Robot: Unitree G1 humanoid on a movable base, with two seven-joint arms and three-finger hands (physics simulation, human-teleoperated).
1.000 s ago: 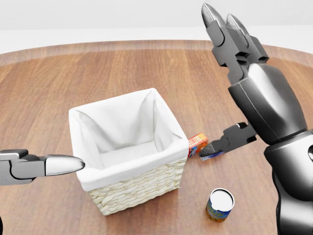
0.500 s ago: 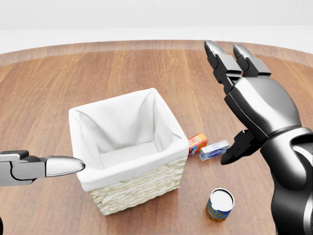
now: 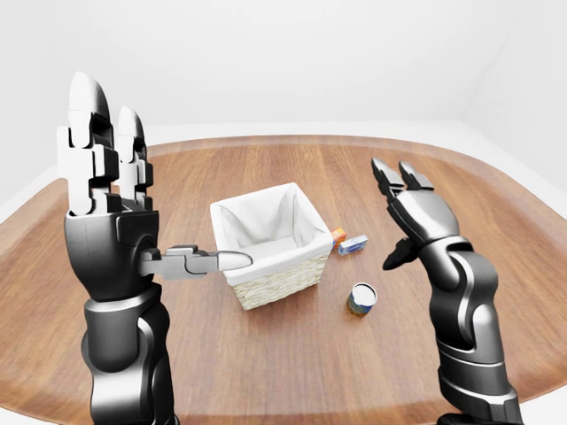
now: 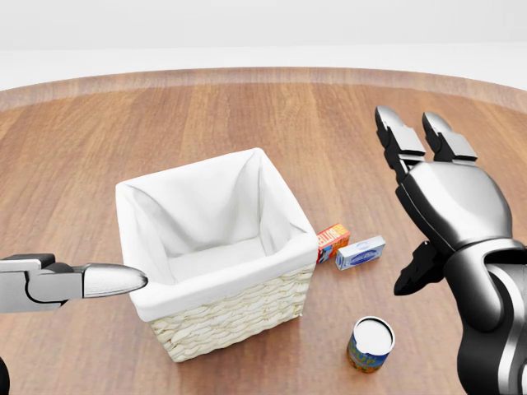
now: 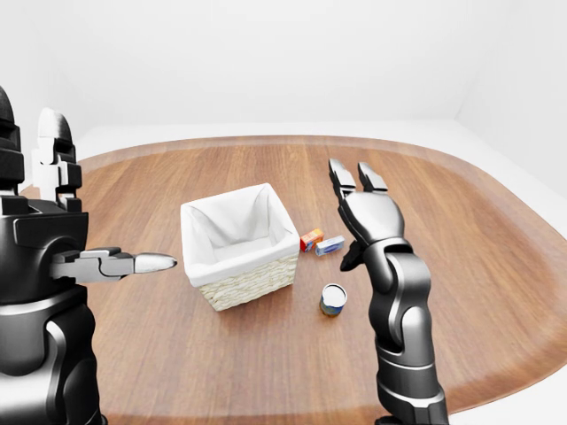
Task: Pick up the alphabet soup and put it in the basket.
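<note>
Left hand: your left hand stands raised at 9 o'clock in the left-eye view, fingers spread wide, thumb pointing at the basket, holding nothing.
Basket: your wicker basket with its white cloth liner sits upright at the centre of the wooden table.
Small boxes: an orange box touches the basket's right side; a blue-and-white box lies just beside it.
Alphabet soup: your can stands upright at 5 o'clock in the head view, apart from the basket, untouched.
Right hand: your right hand hangs at 3 o'clock, fingers wide, above the can, holding nothing.
</note>
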